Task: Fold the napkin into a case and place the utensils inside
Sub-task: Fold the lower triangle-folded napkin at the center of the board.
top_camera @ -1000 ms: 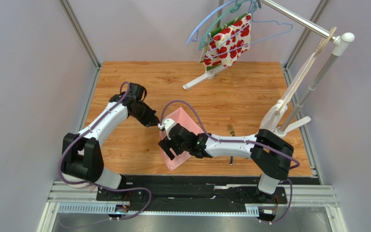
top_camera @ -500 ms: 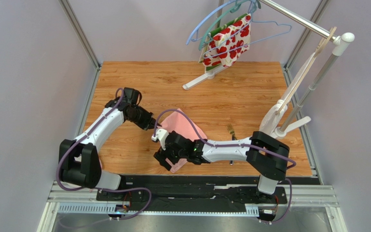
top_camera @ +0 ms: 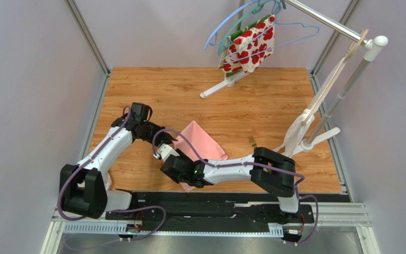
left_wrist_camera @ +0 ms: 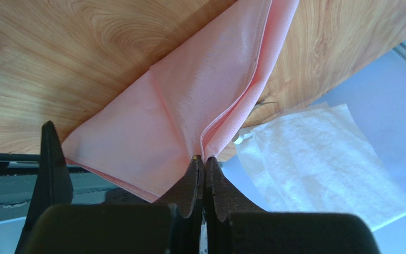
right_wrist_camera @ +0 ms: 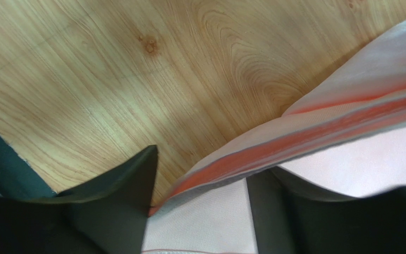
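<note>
Your right gripper (right_wrist_camera: pixel 202 174) has slid toward the near-left corner of the napkin (top_camera: pixel 204 142), and your left gripper has barely moved. The cloth now lies spread further right than it did a second ago.

The napkin is plain light-pink cloth with a fine weave and a slight sheen. It lies on the wooden table (top_camera: pixel 189 90) as a folded, roughly triangular shape with one crisp diagonal crease. Your left gripper (left_wrist_camera: pixel 204 161) has its dark jaws pressed together on a doubled fold at the napkin's edge, so the two layers run up from the tips like a narrow seam.

Your right gripper's jaws stand apart, astride the napkin's stacked edge. The layers there show as thin pink and orange bands, and you can see bare wood grain between the left finger (right_wrist_camera: pixel 131 182) and the cloth.

A gold-tined fork (top_camera: pixel 253 141) lies on the wood to the right of the napkin, apart from it. Past the table edge in the left wrist view sits a fuzzy white cloth (left_wrist_camera: pixel 316 153).
</note>
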`<state>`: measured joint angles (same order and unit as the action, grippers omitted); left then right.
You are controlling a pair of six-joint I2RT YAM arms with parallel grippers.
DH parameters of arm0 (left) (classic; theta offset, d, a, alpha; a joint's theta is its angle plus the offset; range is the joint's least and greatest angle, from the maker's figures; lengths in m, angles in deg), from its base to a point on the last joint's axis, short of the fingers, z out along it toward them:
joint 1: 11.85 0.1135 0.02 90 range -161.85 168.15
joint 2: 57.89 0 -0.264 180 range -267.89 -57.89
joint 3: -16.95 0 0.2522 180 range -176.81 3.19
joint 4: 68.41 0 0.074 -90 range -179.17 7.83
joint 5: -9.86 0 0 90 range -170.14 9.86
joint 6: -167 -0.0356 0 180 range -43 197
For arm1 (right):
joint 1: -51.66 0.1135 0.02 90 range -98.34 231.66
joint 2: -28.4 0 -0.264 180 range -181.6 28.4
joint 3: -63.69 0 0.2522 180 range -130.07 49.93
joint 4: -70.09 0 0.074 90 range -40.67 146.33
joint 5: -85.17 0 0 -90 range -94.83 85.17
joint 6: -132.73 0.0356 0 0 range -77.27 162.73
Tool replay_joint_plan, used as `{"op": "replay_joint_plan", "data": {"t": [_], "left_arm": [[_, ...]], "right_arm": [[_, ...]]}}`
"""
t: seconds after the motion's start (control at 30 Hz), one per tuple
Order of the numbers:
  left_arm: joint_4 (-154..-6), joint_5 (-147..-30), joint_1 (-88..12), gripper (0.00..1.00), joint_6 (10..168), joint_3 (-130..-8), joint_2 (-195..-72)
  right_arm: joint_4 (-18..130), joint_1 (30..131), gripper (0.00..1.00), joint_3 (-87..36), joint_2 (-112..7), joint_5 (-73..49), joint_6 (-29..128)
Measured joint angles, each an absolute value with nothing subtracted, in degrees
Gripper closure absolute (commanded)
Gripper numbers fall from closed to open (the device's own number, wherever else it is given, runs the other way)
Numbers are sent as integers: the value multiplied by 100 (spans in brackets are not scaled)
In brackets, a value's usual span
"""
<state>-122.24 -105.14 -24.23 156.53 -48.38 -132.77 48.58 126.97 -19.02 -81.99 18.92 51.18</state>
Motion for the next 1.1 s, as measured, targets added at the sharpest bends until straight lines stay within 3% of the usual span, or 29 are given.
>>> {"op": "replay_joint_plan", "data": {"t": [0.03, 0.1, 0.17, 0.27, 0.33, 0.37, 0.4, 0.43, 0.6, 0.73, 1.1], "left_arm": [[-12196, -10511, -2419, 100, 15703, -4796, -13242], [-12165, -10490, -2408, 100, 15824, -4716, -13150], [-12170, -10463, -2408, 100, 15896, -4707, -13097], [-12154, -10446, -2401, 100, 15946, -4707, -13069], [-12154, -10446, -2401, 100, 15968, -4707, -13069], [-12152, -10448, -2399, 100, 15977, -4707, -13069], [-12152, -10446, -2397, 100, 15983, -4707, -13069], [-12152, -10446, -2397, 100, 15985, -4707, -13069], [-12266, -10186, -2392, 100, 15900, -4731, -13069], [-12579, -9845, -2384, 100, 15493, -4939, -13143], [-13330, -9182, -2371, 100, 13876, -5942, -14216]], "right_arm": [[4817, 12723, 64, -1945, -8249, 1986, 5144], [4694, 12774, 73, -1978, -8311, 2160, 5264], [4552, 12796, 70, -1976, -8315, 2307, 5361], [4495, 12798, 51, -1976, -8315, 2484, 5455], [4445, 12798, 50, -1976, -8315, 2600, 5518], [4415, 12798, 53, -1976, -8315, 2650, 5527], [4384, 12798, 67, -1976, -8315, 2685, 5538], [4353, 12798, 73, -1976, -8315, 2711, 5544], [4316, 12798, 92, -1969, -8304, 2412, 5415], [4334, 12719, 100, -1917, -8116, 1524, 5203], [4638, 11945, 100, -1886, -7832, -1483, 5068]]}}
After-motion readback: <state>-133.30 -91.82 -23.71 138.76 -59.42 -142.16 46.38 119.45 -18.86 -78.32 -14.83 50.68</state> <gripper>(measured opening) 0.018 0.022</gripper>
